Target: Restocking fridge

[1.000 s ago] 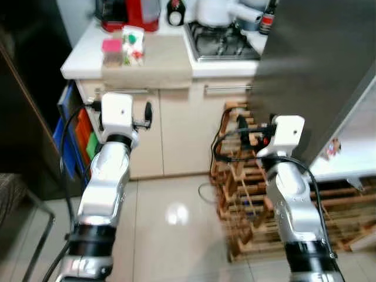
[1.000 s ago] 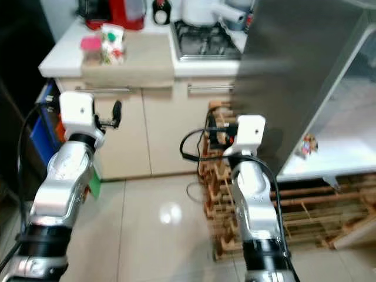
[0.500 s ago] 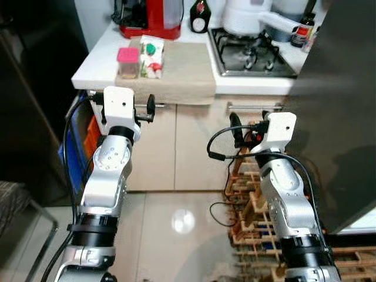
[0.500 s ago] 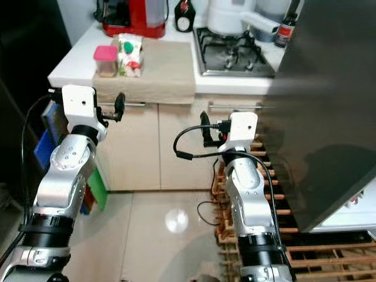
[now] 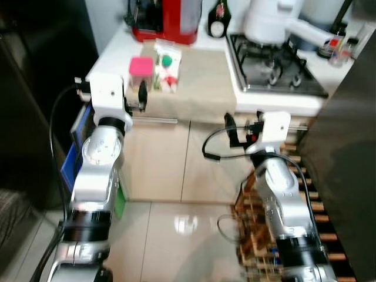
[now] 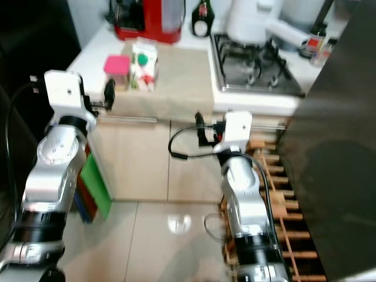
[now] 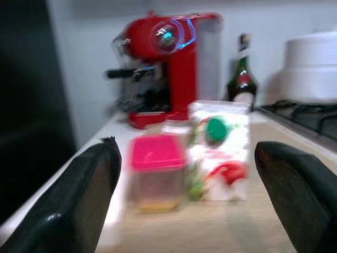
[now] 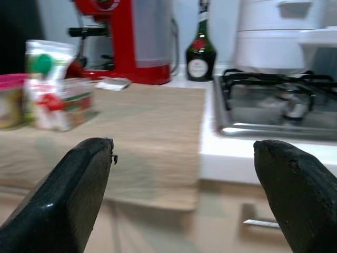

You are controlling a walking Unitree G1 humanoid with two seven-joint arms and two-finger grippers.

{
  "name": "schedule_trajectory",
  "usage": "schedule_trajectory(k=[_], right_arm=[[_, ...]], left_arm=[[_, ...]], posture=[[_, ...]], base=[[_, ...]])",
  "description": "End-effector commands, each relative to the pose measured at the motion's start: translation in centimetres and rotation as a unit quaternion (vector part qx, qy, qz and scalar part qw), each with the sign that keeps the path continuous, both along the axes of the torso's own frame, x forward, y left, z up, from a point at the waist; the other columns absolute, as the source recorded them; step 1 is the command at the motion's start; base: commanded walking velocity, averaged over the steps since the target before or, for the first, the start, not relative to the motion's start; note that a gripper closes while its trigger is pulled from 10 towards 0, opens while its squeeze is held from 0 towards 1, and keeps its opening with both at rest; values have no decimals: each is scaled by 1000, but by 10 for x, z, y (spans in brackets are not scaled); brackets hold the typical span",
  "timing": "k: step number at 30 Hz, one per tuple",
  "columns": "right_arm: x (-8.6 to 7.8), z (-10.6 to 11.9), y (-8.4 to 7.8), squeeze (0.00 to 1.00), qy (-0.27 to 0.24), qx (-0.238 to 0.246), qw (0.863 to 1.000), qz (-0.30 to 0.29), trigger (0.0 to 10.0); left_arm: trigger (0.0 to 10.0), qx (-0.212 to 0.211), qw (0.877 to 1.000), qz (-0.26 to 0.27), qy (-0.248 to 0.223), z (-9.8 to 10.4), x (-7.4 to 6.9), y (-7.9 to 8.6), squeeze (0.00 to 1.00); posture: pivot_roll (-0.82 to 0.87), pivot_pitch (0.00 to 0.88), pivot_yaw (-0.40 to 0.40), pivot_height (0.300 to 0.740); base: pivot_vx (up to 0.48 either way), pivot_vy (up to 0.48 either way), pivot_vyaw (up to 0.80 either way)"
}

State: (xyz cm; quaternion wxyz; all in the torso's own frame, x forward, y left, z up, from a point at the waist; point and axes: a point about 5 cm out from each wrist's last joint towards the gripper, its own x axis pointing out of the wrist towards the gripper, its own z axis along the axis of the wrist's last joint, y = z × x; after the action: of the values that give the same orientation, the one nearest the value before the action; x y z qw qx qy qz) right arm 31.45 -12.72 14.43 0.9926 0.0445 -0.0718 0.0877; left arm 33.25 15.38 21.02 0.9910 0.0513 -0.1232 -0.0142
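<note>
Beige worktop: a beige cloth mat (image 5: 200,82) lies on the white counter (image 5: 108,56), left of the gas hob (image 5: 276,64).
Pink-lidded jar: a small clear container with a pink lid (image 7: 156,171) stands on the left part of the mat, near its front edge.
Carton: a white carton with a green cap and red print (image 7: 218,150) stands just right of the jar, close beside it; whether they touch cannot be told.
Left gripper: (image 7: 189,195) raised in front of the counter edge, facing the jar and carton; its two black fingers (image 7: 79,197) are spread wide apart and hold nothing.
Right gripper: (image 8: 184,195) raised in front of the cabinet, facing the mat's right end and the hob; its fingers (image 8: 68,190) are likewise wide apart and empty.
Far counter: a red coffee machine (image 5: 170,20) stands behind the jar and carton, a dark bottle (image 8: 200,45) to its right, then a white appliance (image 5: 267,20) at the back of the hob.
Right side: a dark fridge door (image 6: 335,176) fills the near right, with a wooden rack (image 6: 282,194) low beside it.
Below: beige cabinet doors (image 5: 158,158) and glossy floor tiles (image 5: 188,235).
</note>
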Motion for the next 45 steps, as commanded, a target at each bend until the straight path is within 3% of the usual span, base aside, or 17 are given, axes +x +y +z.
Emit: schedule_trajectory(k=[1,4,7,9,12,15,17,19,23,24,28,39,40,41,42,45], right_arm=[[2,11,-8,0,-26,-7,1000,-14,10000],[2,24,-10,0,-56,-9,998,-35,10000],[1,50,-15,0,-112,-11,992,-63,10000],[6,61,-24,0,-121,-3,989,-86,10000],[9,64,-26,0,-120,-8,989,-88,10000],[12,54,-32,0,-103,-29,990,-93,10000],[11,53,-32,0,-100,-30,990,-95,10000],[8,55,-29,0,-106,-34,989,-98,10000],[6,56,-26,0,-110,-33,988,-101,10000],[3,55,-26,0,-112,-33,988,-104,10000],[-7,46,-31,0,-102,-32,987,-120,10000],[-14,42,-31,0,-90,-26,986,-134,10000],[-14,42,-30,0,-90,-25,987,-133,10000],[-15,42,-30,0,-90,-25,987,-132,10000],[-15,41,-29,0,-88,-25,987,-129,10000],[-16,39,-28,0,-84,-26,988,-126,10000]], left_arm=[[10000,-14,998,-49,-31,18,1,-14,0],[10000,-36,995,-77,-53,35,2,-16,0],[10000,-25,987,-124,-104,64,-1,-23,0],[10000,-18,982,-144,-118,80,4,-34,0],[10000,-21,982,-149,-114,89,10,-40,0],[10000,-39,975,-195,-94,95,24,-49,0],[10000,-37,976,-196,-85,95,29,-50,0],[10000,-34,979,-189,-68,96,43,-49,0],[10000,-29,980,-189,-60,97,50,-48,0],[10000,-30,982,-179,-48,94,55,-47,1000],[10000,2,985,-171,1,79,70,-49,1000],[10000,40,977,-201,66,59,81,-63,1000],[10000,37,977,-198,70,58,82,-62,871],[10000,34,978,-193,73,58,83,-61,871],[10000,34,980,-177,78,56,84,-58,0],[10000,30,983,-160,83,55,87,-54,0]], posture=[[20,0,-20,740],[23,0,-22,740],[28,0,-53,740],[40,0,-78,740],[33,0,-79,740],[20,0,-74,740],[10,0,-60,740],[-14,0,-32,740],[-28,0,-14,740],[-44,0,8,740],[-62,0,34,740],[-83,0,79,740],[-83,0,80,740],[-83,0,80,740],[-84,0,77,740],[-85,0,76,740]], base=[[480,0,0],[480,0,0],[480,0,0],[480,0,0],[320,0,0],[0,0,0],[0,0,0],[0,0,0],[0,0,0],[0,0,0],[0,0,0],[0,0,0],[0,0,0],[0,0,0],[0,0,0],[0,0,0]])
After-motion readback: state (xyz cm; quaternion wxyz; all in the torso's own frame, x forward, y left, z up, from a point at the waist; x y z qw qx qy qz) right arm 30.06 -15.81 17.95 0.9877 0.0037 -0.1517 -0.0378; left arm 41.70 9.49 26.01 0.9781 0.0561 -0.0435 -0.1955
